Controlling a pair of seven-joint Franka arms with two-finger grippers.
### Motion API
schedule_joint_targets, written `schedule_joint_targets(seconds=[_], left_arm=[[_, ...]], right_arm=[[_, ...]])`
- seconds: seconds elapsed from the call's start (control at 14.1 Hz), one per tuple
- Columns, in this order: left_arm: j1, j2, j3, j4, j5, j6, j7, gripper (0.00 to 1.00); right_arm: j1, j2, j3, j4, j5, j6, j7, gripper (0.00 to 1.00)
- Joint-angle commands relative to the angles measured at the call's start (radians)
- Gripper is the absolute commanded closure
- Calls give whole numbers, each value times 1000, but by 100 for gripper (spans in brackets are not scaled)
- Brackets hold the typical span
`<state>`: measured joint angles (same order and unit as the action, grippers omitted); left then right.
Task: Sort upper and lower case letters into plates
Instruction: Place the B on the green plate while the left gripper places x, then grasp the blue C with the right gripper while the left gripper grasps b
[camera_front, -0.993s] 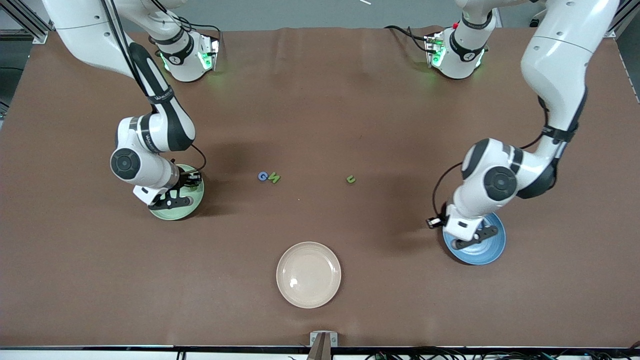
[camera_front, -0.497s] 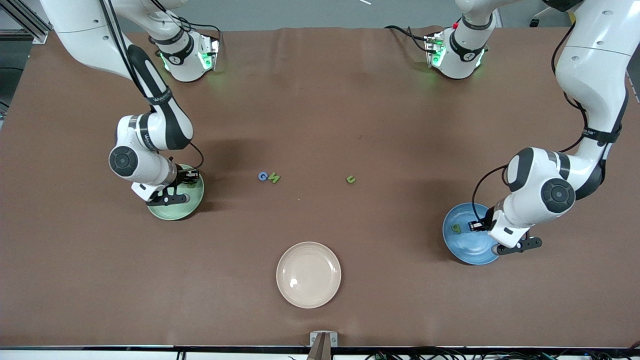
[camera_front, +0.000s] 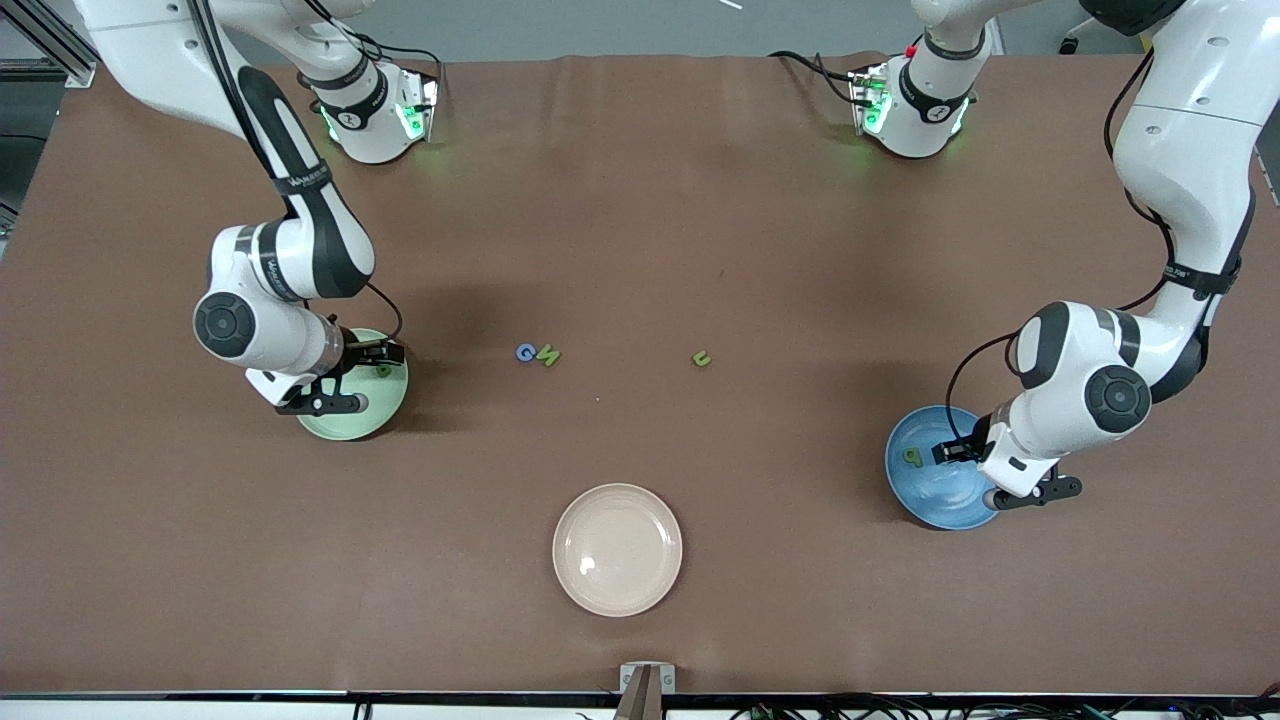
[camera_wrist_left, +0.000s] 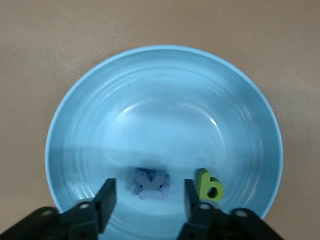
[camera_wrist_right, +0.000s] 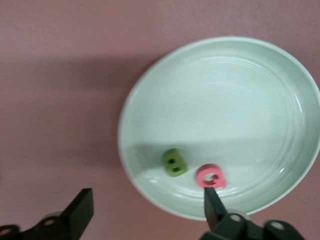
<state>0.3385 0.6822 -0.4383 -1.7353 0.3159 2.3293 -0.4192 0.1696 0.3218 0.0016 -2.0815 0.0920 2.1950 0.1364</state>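
the left gripper (camera_wrist_left: 147, 200) hangs released over the blue plate (camera_wrist_left: 90, 100), which holds a blue x (camera_wrist_left: 150, 184) and a green b (camera_wrist_left: 210, 186). the right gripper (camera_wrist_right: 145, 210), spread wide, hangs over the mint plate's (camera_wrist_right: 240, 75) rim; a green letter (camera_wrist_right: 174, 162) and a pink a (camera_wrist_right: 211, 176) lie inside. a blue g (camera_front: 526, 352), green n (camera_front: 548, 355) and green u (camera_front: 702, 358) lie mid-bench.

A wide brown counter (camera_front: 640, 200) is filling the frame. At mid-left, the right gripper (camera_front: 330, 385) is hanging over a round pale mint green plate (camera_front: 375, 415), where a small green letter (camera_front: 384, 370) is showing. At lower right, the left gripper (camera_front: 1005, 475) is hovering over a round medium blue plate (camera_front: 925, 495) holding a tiny green letter (camera_front: 912, 457). Near the centre, a blue letter (camera_front: 525, 352) is touching a green letter (camera_front: 548, 355), with another green letter (camera_front: 702, 358) lying apart. A round cream-beige plate (camera_front: 617, 549) is sitting at lower centre.
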Motion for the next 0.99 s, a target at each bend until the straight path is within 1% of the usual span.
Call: schedule_joint_targets(seconds=[0.0,0.14,0.28,0.5,0.57,0.71,0.78,0.92], left_arm=[[-6,-19,-14,2,19,-16,-9,0],[-25,-41,-48,-6,17,-60,-30,0],[-29,-44,-100,-9,14,-102,-73,0],[-44,-44,-186,-38,15,-87,-218,0],[-74,-43,-195,-41,19,-87,-281,0],[-189,-36,-192,-38,22,-82,-433,0],[-231,-33,-192,-35,34,-74,-499,1],[-286,-9,-192,-38,71,-45,-587,2]], right_arm=[[83,-9,28,6,8,24,211,0],[171,-3,26,5,6,81,349,0],[238,32,24,-2,2,158,469,0],[295,94,23,-6,-8,257,548,0],[309,111,21,-6,-11,284,568,0],[326,140,18,-6,-12,316,580,0],[327,146,17,-11,-12,333,580,0],[343,166,15,-32,-12,380,582,0]])
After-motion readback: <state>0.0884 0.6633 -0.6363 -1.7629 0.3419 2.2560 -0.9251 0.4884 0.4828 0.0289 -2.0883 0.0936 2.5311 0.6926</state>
